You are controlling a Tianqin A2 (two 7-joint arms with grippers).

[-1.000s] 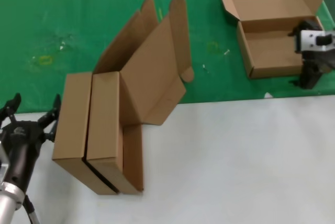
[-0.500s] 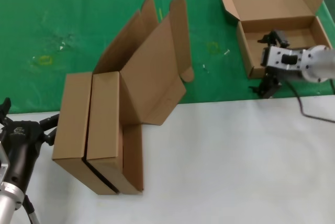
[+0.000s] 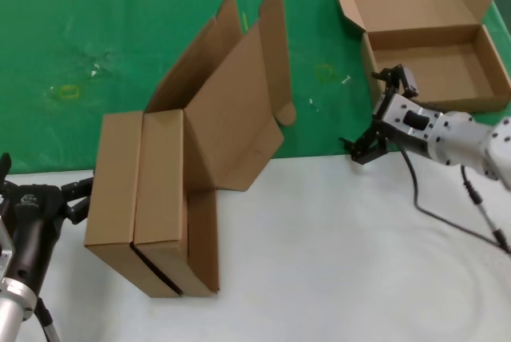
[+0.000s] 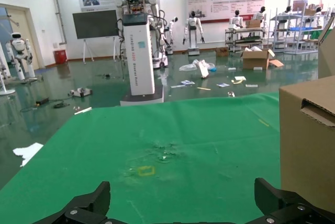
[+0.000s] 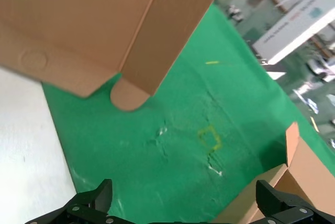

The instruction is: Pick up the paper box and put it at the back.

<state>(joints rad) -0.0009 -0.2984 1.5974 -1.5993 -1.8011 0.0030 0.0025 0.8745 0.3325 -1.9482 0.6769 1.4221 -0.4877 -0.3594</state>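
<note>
Head view: looks down from above at the green cloth [image 3: 120, 22].
Wrist views: low, close; both share that cloth [image 4: 172, 145] [image 5: 172, 145].

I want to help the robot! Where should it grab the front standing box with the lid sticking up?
Probably that paper box's tall raised lid, taken near the top edge and approached from the right, where the right tool hangs open. The lid is a thin upright panel that open jaws can pinch. The left tool waits open beside the other standing box.
</note>
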